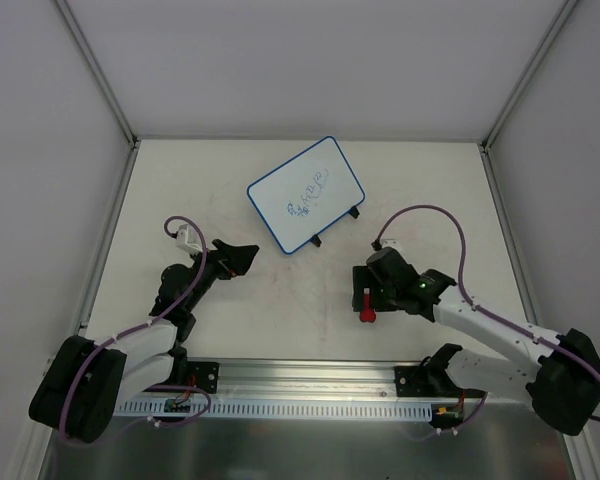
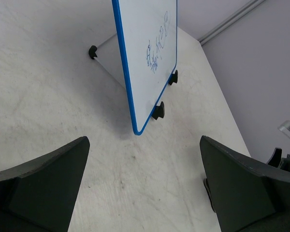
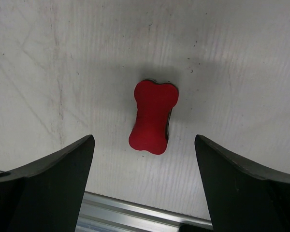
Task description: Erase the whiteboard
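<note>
The whiteboard (image 1: 306,194) lies tilted at the back middle of the table, white with a blue rim, two black feet and blue scribbles on it. It also shows in the left wrist view (image 2: 150,53). The red bone-shaped eraser (image 1: 366,307) lies on the table near the front. My right gripper (image 1: 370,296) is open just above the eraser (image 3: 153,116), which sits between and slightly ahead of the fingers. My left gripper (image 1: 242,258) is open and empty, a short way in front and left of the whiteboard.
A metal rail (image 1: 310,385) runs along the table's near edge, also in the right wrist view (image 3: 135,212). White walls with metal corner posts (image 1: 95,70) enclose the table (image 1: 430,190) at the back and sides.
</note>
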Tool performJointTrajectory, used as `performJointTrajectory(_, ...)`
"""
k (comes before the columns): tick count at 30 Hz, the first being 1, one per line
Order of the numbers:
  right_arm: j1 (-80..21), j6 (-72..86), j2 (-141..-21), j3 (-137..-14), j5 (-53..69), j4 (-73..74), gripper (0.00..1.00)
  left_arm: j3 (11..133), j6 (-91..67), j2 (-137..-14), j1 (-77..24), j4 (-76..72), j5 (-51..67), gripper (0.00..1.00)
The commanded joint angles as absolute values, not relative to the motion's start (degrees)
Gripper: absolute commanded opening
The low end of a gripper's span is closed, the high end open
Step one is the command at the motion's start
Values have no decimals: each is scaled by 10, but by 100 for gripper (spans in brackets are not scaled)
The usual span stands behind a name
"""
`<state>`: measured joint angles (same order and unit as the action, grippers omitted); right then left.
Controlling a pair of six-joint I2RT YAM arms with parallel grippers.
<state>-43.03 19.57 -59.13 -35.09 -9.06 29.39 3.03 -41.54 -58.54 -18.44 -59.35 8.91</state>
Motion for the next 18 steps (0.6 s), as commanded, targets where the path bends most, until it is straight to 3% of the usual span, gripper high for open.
performJointTrajectory(1,-453,247,-622,-381,-139,313,88,33,-417,-589,-190,-628,94,99)
performJointTrajectory(8,-460,288,-686,-403,-166,317,74,33,-417,-588,-190,-629,96,99)
performJointTrajectory(18,-460,272,-734,-441,-166,339,68,31,-415,-584,-189,-627,94,99)
